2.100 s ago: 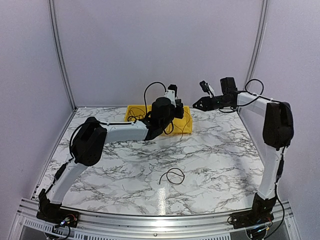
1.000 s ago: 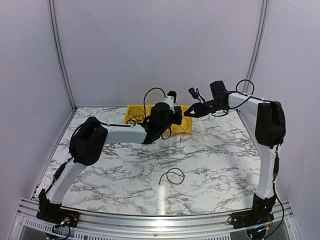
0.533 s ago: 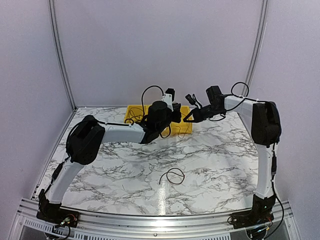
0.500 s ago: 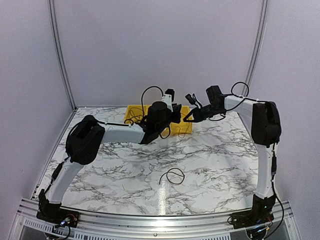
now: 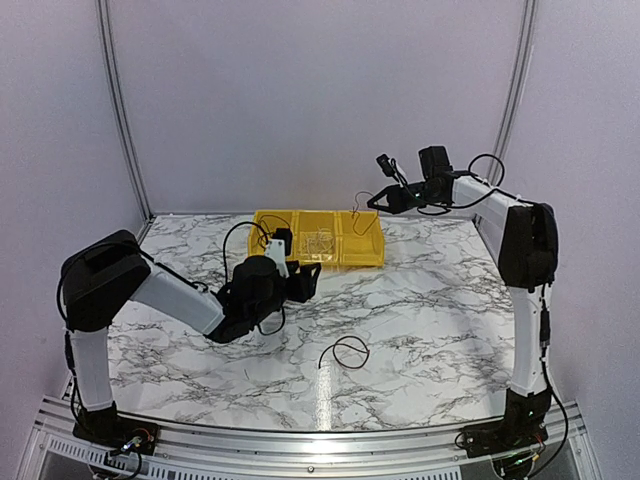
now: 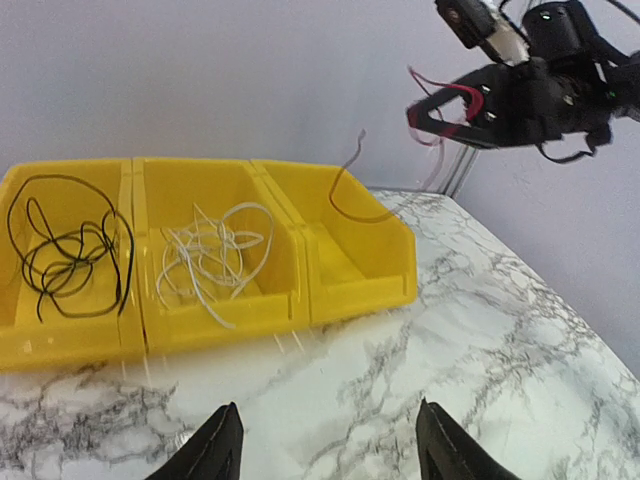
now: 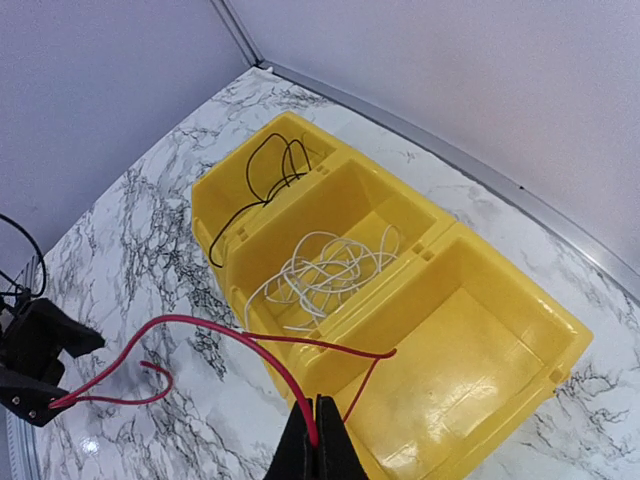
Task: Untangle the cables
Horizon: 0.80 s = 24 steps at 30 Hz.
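— Marble table; our right gripper pinches the red wire over the right bin of the yellow tray; left gripper spread.
— We lower first; then release, so it coils inside.

I count one yellow bin at the far edge of the table — three compartments in a row.

Cable bunches in it: two. One black bunch sits in the left-end compartment and one white bunch in the middle one. I can't tell the strands per bunch.

Single cables outside the bin: two — one red cable up in the air, and one loose black cable looped toward the table's near edge.

Grippers: two, the left gripper and the right gripper.
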Each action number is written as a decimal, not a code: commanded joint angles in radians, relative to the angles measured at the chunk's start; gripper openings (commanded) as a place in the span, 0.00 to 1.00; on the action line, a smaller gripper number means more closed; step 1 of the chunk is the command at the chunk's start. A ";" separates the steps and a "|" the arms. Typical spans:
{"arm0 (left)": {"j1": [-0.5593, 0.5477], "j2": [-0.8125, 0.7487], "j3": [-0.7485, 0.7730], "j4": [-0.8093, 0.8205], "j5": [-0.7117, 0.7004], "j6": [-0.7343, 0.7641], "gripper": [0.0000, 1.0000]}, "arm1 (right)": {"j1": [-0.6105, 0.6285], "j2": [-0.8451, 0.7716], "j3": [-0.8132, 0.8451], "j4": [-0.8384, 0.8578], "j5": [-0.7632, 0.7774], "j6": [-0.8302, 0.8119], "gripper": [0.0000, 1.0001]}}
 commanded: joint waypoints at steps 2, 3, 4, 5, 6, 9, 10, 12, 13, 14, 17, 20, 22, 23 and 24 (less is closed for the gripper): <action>-0.111 -0.074 -0.197 0.180 -0.056 -0.040 0.60 | -0.027 0.130 0.115 0.040 0.055 0.052 0.00; -0.135 -0.072 -0.212 0.193 -0.076 -0.026 0.60 | -0.028 0.153 0.138 0.030 0.058 0.053 0.00; -0.162 -0.068 -0.225 0.203 -0.091 -0.016 0.59 | -0.027 0.175 0.156 0.024 0.058 0.054 0.00; -0.180 -0.060 -0.235 0.217 -0.106 -0.009 0.59 | -0.027 0.192 0.167 0.022 0.060 0.054 0.00; -0.194 -0.049 -0.241 0.234 -0.113 -0.007 0.59 | -0.026 0.205 0.173 0.023 0.065 0.054 0.00; -0.218 -0.017 -0.244 0.271 -0.108 -0.004 0.58 | -0.025 0.224 0.184 0.009 0.104 0.050 0.25; -0.224 -0.010 -0.242 0.274 -0.109 0.000 0.58 | -0.026 0.218 0.178 0.006 0.111 0.046 0.32; -0.233 -0.006 -0.239 0.279 -0.119 0.013 0.58 | -0.026 0.178 0.150 0.007 0.119 0.036 0.40; -0.236 -0.005 -0.240 0.281 -0.125 0.016 0.58 | -0.026 0.154 0.126 0.011 0.126 0.033 0.44; -0.237 -0.006 -0.241 0.283 -0.131 0.019 0.58 | -0.027 0.127 0.101 0.017 0.139 0.031 0.47; -0.239 -0.010 -0.251 0.290 -0.150 0.018 0.58 | -0.026 0.031 0.009 0.041 0.153 0.025 0.49; -0.239 -0.027 -0.273 0.290 -0.144 0.016 0.58 | -0.024 -0.085 -0.144 0.092 0.144 0.028 0.49; -0.239 -0.057 -0.303 0.289 -0.131 0.007 0.58 | -0.017 -0.174 -0.263 0.135 0.138 0.021 0.49; -0.239 -0.079 -0.324 0.286 -0.118 0.007 0.58 | -0.011 -0.220 -0.319 0.153 0.136 0.009 0.49; -0.239 -0.104 -0.342 0.272 -0.099 0.008 0.58 | -0.004 -0.264 -0.376 0.167 0.134 -0.008 0.50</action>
